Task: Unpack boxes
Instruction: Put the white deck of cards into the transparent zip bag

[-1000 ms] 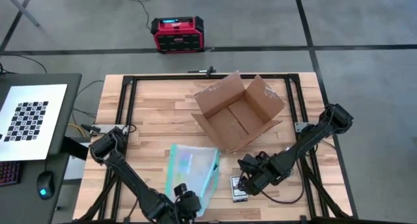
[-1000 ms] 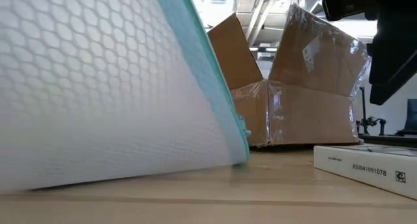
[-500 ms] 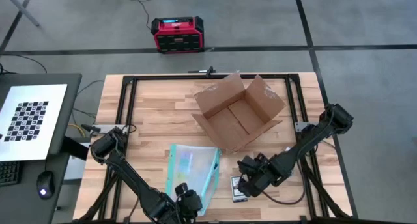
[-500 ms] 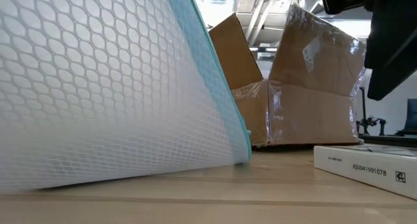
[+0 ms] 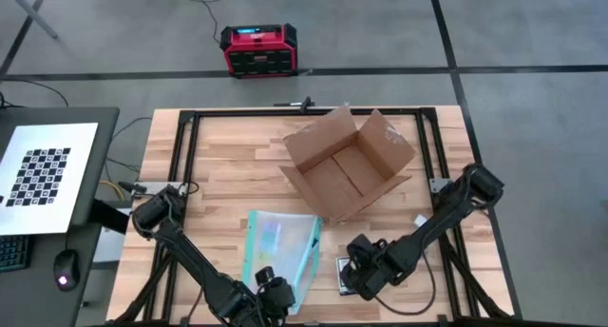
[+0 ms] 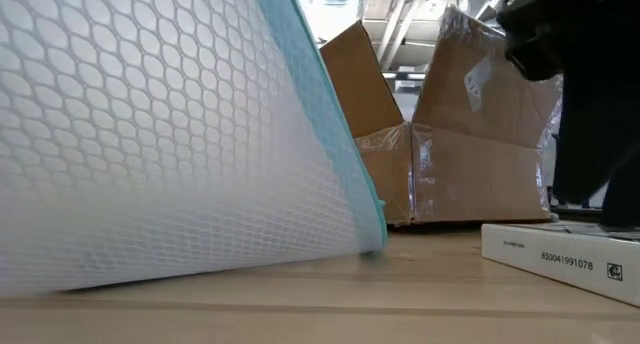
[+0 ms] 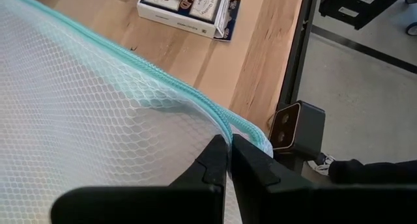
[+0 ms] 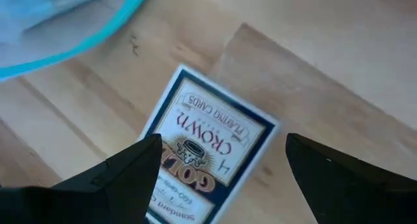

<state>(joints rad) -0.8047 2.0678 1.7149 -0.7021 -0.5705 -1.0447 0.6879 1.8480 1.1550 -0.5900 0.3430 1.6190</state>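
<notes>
Corrugated cardboard box [image 5: 347,172]: open, mid-tabletop toward far edge. Right gripper [image 5: 353,278], jaws wide and empty, has dropped over card pack [image 5: 346,277] near front edge; pickup likely. Left gripper [image 7: 228,160] pinches mesh pouch [image 5: 279,249].

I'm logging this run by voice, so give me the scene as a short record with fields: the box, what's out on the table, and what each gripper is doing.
box: cardboard box, flaps open, upright at the table's far middle, nothing visible inside
pouch: clear teal-edged mesh pouch held up at a tilt in front of the box
cards: playing card pack flat on the table, right of the pouch
left gripper: left gripper shut on the pouch's teal edge, near the table's front edge
right gripper: right gripper open, poised over the card pack, fingers either side, not gripping
</notes>
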